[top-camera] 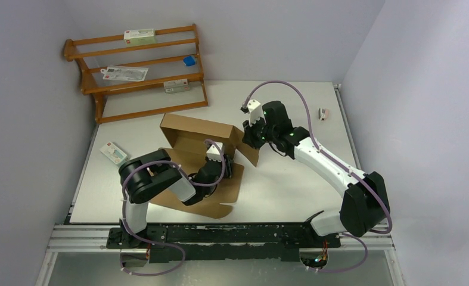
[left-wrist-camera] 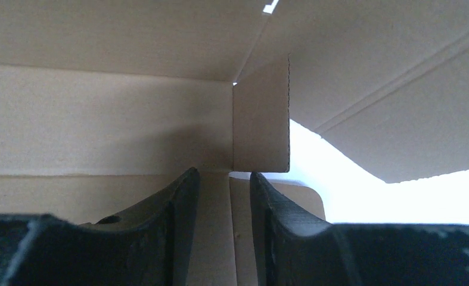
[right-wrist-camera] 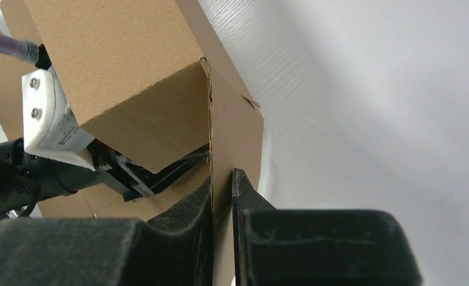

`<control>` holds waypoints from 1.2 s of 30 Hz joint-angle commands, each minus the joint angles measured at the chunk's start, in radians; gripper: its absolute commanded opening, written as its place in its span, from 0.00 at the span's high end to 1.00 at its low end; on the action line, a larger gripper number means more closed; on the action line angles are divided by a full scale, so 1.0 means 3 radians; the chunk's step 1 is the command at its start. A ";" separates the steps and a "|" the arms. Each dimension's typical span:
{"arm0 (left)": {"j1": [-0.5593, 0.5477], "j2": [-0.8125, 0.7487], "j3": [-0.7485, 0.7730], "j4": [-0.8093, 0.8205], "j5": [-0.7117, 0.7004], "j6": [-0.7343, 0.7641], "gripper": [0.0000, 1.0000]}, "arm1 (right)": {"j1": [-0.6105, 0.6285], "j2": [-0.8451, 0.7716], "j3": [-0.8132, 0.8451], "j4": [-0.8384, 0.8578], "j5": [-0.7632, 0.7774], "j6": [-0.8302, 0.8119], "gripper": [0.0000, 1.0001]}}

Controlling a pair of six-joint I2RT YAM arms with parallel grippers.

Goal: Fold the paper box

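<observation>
**Top view, centre.** The paper box (top-camera: 193,128) lies partly erected on the table (top-camera: 291,185). Its back wall stands, and a flat panel spreads toward the lower centre of the frame.

**Left arm.** The left gripper (top-camera: 221,162) reaches into the box from the lower left. In the left wrist view we find its jaws at a narrow gap over the box floor. An upright tab (left-wrist-camera: 260,119) stands just beyond the fingertips, and as far as we can make out nothing lies between them.

**Right arm.** The right gripper (top-camera: 248,134), at the right of the box, is pinched on the side flap (right-wrist-camera: 235,137). The right wrist view shows its fingers (right-wrist-camera: 190,202) closed on that flap's edge.

**Surroundings.** A wooden rack (top-camera: 136,65) occupies the upper left, and a white packet (top-camera: 113,152) lies on the table left of the box.
</observation>
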 commanded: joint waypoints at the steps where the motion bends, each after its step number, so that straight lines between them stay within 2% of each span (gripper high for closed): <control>1: 0.0107 0.0036 -0.0059 0.0234 0.0013 -0.0407 0.56 | 0.0069 -0.0096 -0.0053 0.0071 -0.0034 0.0137 0.87; 5: 0.0197 0.0021 -0.0157 0.0348 0.0178 -0.0666 0.55 | 0.0085 -0.0094 -0.0090 0.0129 0.0020 0.0255 0.87; 14: 0.0324 0.0195 -0.0071 0.0218 0.0384 -0.0984 0.60 | 0.0175 -0.0100 -0.0059 0.0202 0.0362 0.1011 0.83; 22: 0.0333 0.0323 -0.0025 0.0211 0.0506 -0.0979 0.73 | 0.0260 -0.0198 -0.0246 0.0643 0.0535 0.1920 0.76; 26: 0.0321 0.0305 -0.0017 0.0191 0.0547 -0.0919 0.74 | 0.0334 -0.0175 -0.0255 0.0778 0.0634 0.2121 0.74; 32: 0.0289 0.0159 0.0029 -0.0032 0.0529 -0.0794 0.71 | 0.0335 -0.0196 -0.0351 0.1038 0.0301 0.2111 0.50; 36: 0.0291 0.0137 0.0020 -0.0057 0.0532 -0.0762 0.71 | 0.0321 -0.0277 -0.0443 0.1151 0.0171 0.1878 0.40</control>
